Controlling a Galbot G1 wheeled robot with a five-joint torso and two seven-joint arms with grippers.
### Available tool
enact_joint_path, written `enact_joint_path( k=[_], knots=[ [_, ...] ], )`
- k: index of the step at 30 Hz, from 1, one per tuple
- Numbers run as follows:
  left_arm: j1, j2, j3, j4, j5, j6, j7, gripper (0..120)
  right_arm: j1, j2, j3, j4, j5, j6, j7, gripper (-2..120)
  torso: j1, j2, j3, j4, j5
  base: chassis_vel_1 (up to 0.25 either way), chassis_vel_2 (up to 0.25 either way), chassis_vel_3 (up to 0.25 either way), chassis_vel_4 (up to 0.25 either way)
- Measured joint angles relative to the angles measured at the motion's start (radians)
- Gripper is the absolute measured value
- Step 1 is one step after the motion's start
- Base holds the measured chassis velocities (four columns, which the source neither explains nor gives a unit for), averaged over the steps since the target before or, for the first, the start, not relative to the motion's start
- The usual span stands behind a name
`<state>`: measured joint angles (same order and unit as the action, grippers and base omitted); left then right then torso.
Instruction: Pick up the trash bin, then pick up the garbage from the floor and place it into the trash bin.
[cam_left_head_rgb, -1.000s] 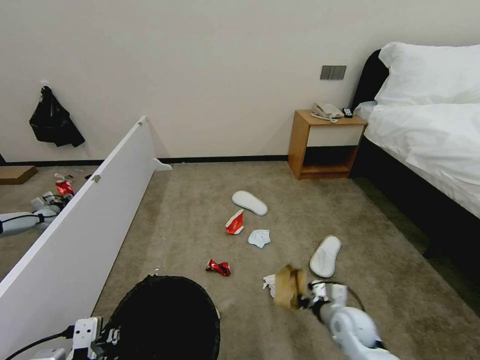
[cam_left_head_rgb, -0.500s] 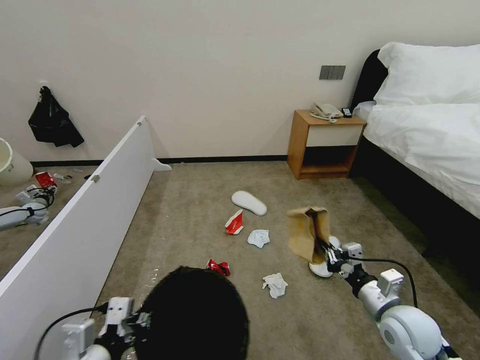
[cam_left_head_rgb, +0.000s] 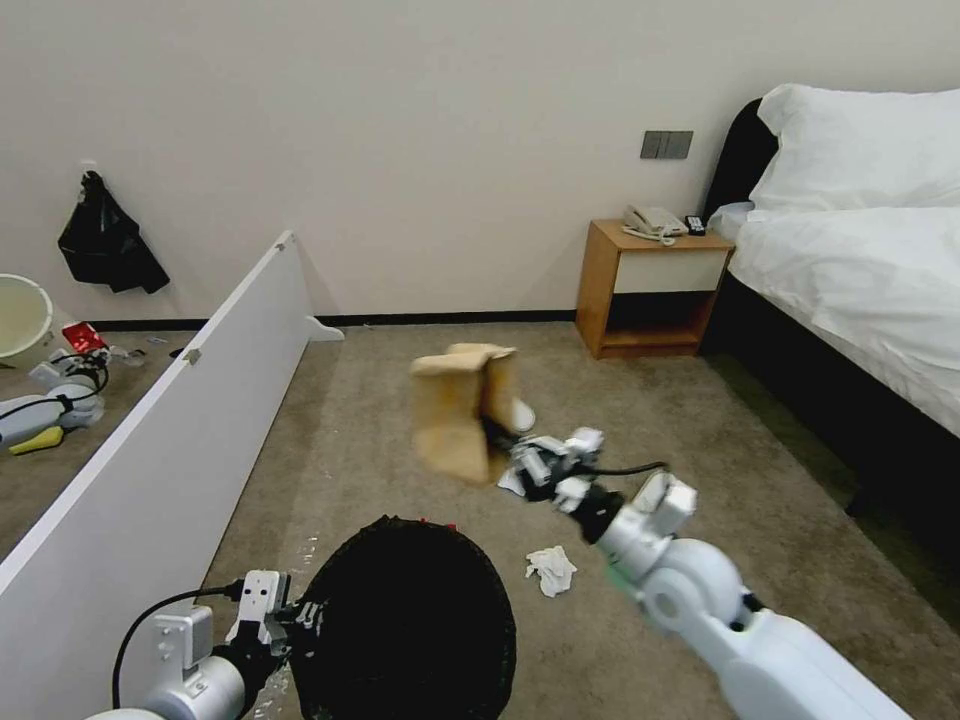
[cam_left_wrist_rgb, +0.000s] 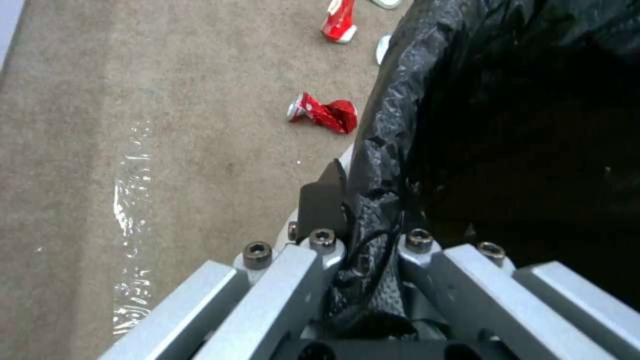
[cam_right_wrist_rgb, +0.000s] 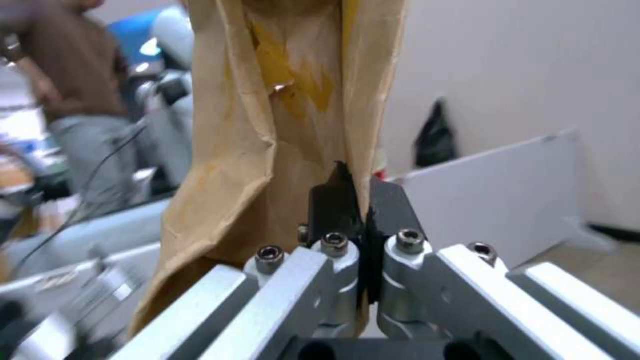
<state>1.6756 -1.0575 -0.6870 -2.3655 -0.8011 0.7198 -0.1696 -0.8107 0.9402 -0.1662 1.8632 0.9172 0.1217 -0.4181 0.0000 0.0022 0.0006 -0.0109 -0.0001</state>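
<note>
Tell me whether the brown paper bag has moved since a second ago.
Yes. The right gripper has lifted the brown paper bag off the carpet and carried it leftward, away from the bed, to just beyond the trash bin.

Beige carpet (cam_left_head_rgb: 400, 440): white tissue (cam_left_head_rgb: 551, 569), crushed red can (cam_left_wrist_rgb: 323, 112), red-and-white carton (cam_left_wrist_rgb: 339, 21).

A plain cream wall (cam_left_head_rgb: 430, 150) runs along the far side, with a dark baseboard (cam_left_head_rgb: 450, 318) at its foot. Beige carpet (cam_left_head_rgb: 780, 520) covers the floor. At 1 o'clock stands a wooden nightstand (cam_left_head_rgb: 650, 290) bearing a phone (cam_left_head_rgb: 652, 221); grey switches (cam_left_head_rgb: 666, 145) sit above it. A white-sheeted bed (cam_left_head_rgb: 860, 270) fills 2 o'clock. A white panel (cam_left_head_rgb: 170, 440) slants at 10 o'clock.
</note>
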Motion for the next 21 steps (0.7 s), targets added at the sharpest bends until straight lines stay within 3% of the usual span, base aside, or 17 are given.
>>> enact_joint_path(
  k=[9, 14, 21],
  knots=[
    [0.013, -0.003, -0.011, -0.007, 0.001, 0.007, -0.003, 3, 0.031, -0.023, -0.111, 0.006, -0.022, -0.075, 0.079, 1, 0.0, 0.0, 0.0, 0.0001, 0.0003, 0.0, 0.0, 0.0, 0.0],
    [0.012, -0.001, -0.013, -0.007, 0.002, 0.011, -0.007, 3, 0.028, -0.067, -0.139, 0.051, 0.008, -0.155, 0.052, 25, 0.0, 0.0, 0.0, 0.0001, 0.0, 0.0, 0.0, 0.0, 0.0],
    [0.012, -0.002, -0.012, -0.006, 0.003, 0.014, -0.009, 3, 0.019, -0.075, -0.134, 0.076, -0.003, -0.191, 0.072, 46, 0.0, 0.0, 0.0, 0.0004, 0.0002, 0.0, 0.0, 0.0, 0.0]
  ],
)
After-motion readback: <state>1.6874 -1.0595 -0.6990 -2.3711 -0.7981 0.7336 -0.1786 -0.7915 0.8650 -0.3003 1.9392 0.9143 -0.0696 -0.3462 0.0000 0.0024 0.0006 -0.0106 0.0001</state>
